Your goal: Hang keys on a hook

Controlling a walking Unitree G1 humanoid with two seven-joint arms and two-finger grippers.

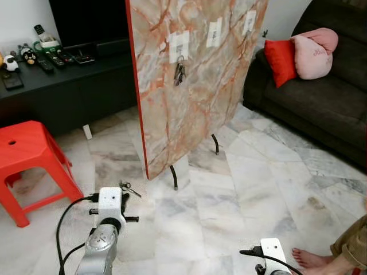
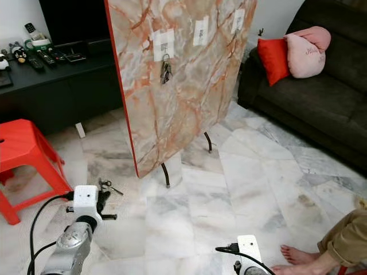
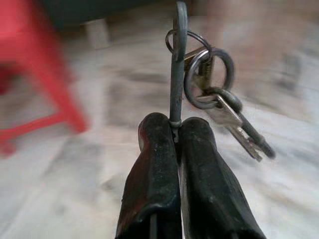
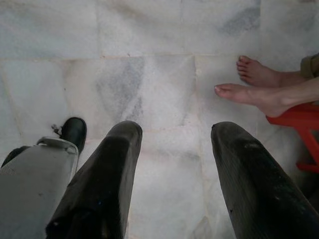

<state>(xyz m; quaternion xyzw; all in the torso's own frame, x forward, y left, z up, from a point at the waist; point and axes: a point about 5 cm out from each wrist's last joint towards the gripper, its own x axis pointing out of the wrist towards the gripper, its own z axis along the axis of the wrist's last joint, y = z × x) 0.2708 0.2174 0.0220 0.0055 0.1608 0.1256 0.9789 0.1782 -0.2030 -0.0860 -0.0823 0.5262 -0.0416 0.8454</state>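
Showing two key bunches: one hanging on marble board (image 1: 189, 103) hook (image 1: 180, 57), one (image 3: 214, 94) left end effector (image 3: 175, 134) is pinching clenched; right end effector (image 4: 174, 149) gaping, empty.

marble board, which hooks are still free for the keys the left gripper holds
On the marble board, the nearest hook plate already carries a key bunch. The middle plate and far plate look bare. The left gripper pinches its keys low, near the red stool.
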